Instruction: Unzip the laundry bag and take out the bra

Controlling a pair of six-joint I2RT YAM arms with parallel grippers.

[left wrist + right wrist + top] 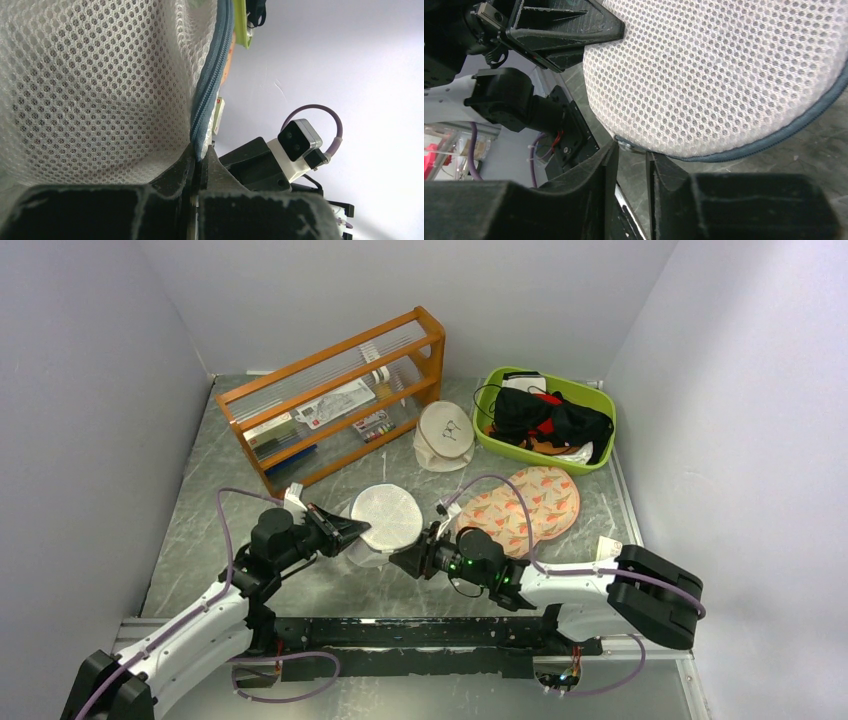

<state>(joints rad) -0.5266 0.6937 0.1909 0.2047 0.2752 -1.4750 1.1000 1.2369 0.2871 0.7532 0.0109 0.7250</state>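
Observation:
The laundry bag [388, 516], a round white mesh drum, is held upright with its round face up between my two grippers. My left gripper [350, 530] is shut on its blue-grey zip edge [212, 80] at the bag's left side; the tape runs straight down into the closed jaws [201, 156]. My right gripper [400, 562] sits low at the bag's near right side. In the right wrist view its jaws [631, 152] stand a little apart, with the small metal zip pull [626, 145] right at the fingertips under the mesh [724, 65]. The bra is hidden.
A wooden rack [335, 400] stands at the back left. A cream round pouch [445, 435] lies behind the bag, and a peach printed pad [530, 505] lies to its right. A green basket [580, 388] with black clothing is at the back right. Walls enclose the table.

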